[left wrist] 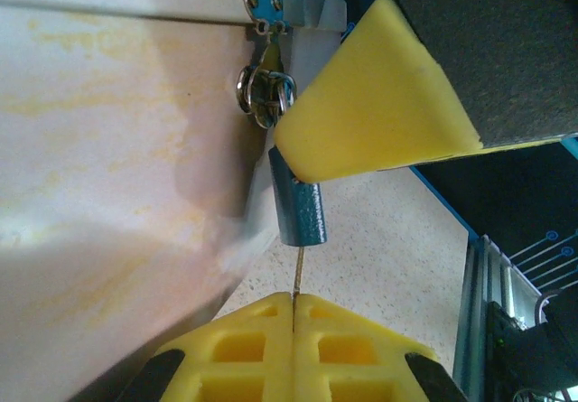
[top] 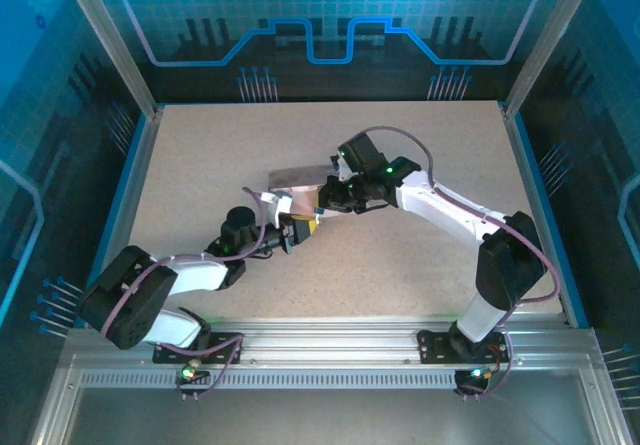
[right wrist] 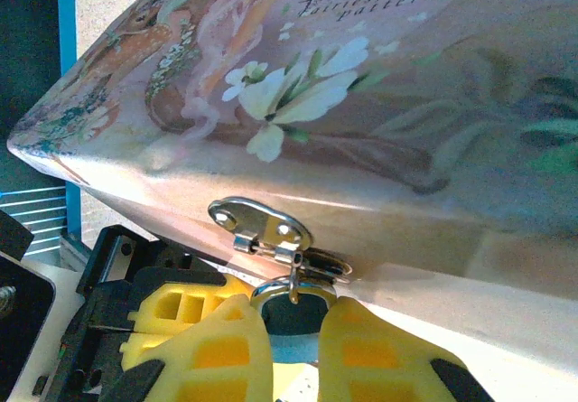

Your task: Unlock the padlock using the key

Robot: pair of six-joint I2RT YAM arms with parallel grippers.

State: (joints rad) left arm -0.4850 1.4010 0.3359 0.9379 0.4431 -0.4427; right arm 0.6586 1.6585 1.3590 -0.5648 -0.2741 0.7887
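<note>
key (left wrist: 296,274): pinched in closed left gripper (left wrist: 293,310); shaft in line with padlock (left wrist: 299,208) long axis, tip touching its base.
right gripper (right wrist: 293,322): clamped on padlock body.

Two arms lean inward, their grippers meeting almost tip to tip. The left arm (top: 190,275) lies low, elbow bent, and the left gripper (left wrist: 293,316) is pinched tight on the key (left wrist: 296,271). The right arm (top: 445,208) arcs in from its base, wrist angled leftward. The right gripper (right wrist: 294,313) is clamped on the padlock (right wrist: 291,330).
</note>
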